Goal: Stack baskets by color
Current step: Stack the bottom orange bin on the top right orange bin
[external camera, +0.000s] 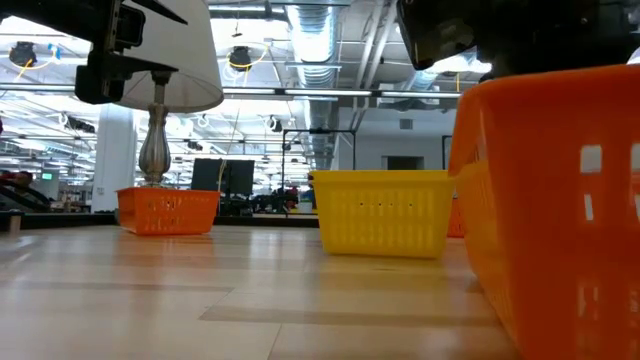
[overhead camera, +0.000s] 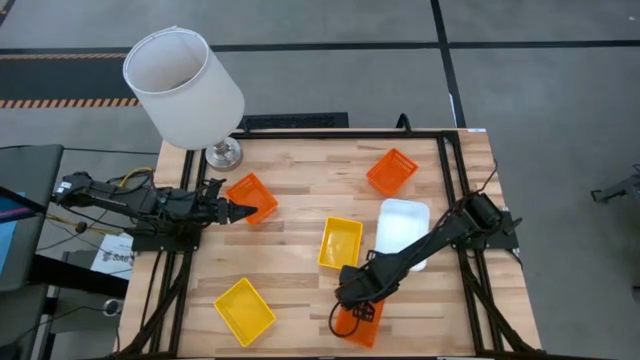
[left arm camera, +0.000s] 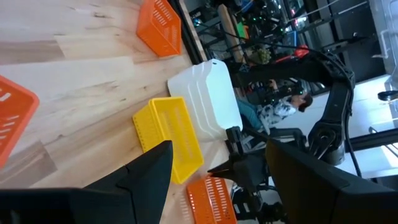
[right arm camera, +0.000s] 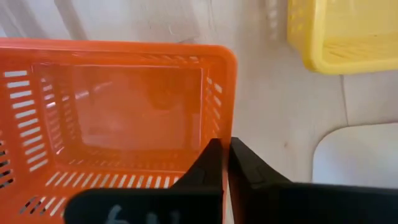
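The right tool (right arm camera: pixel 225 163) pinched the thin wall of the orange slotted plastic basket (right arm camera: pixel 118 118) at six o'clock on the wooden surface (overhead camera: pixel 300 200), so the shallow edge-hold risked slipping when lifted.

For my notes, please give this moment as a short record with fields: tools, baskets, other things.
right tool: shut on the wall of the near orange basket
left tool: held high by the left orange basket, open and empty
other orange basket: far side, alone
yellow baskets: one in the middle, one near left
white basket: upside down
lamp: far left corner
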Robot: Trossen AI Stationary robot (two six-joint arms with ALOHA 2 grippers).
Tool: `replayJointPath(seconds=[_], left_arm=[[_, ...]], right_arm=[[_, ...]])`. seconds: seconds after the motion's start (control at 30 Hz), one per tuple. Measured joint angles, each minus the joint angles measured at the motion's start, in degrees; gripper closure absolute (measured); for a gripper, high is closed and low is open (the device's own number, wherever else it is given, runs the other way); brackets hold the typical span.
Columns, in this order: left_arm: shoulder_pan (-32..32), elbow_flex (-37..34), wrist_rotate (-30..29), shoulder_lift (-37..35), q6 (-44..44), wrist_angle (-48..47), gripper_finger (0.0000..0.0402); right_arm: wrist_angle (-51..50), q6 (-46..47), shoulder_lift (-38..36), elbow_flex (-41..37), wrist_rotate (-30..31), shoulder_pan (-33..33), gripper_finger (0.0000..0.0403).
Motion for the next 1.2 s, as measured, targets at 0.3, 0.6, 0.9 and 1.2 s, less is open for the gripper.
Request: replayJointPath(seconds=[0.3, 0.6, 0.9, 1.2], left_arm=[[0.00, 0.00, 0.00, 0.00, 0.86, 0.04, 0.0155], [0.00, 0.00, 0.00, 0.00, 1.46, 0.07, 0.0155], [0.00, 0.00, 0.48, 0.00, 1.75, 0.10, 0.0155], [0.00, 0.00, 0.54, 0.00, 2.20, 0.11, 0.0155]], right_arm=[[-0.14, 0.38, -4.02, -0.13, -0.31, -1.19, 0.0396], [-0.18, 0.15, -7.59, -0.08, -0.30, -2.57, 0.0401], [1.24, -1.57, -12.35, -0.05, -2.37, -5.16, 0.0402], [-1.45, -5.21, -25.50, 0.02, -1.98, -12.75, 0.0402]])
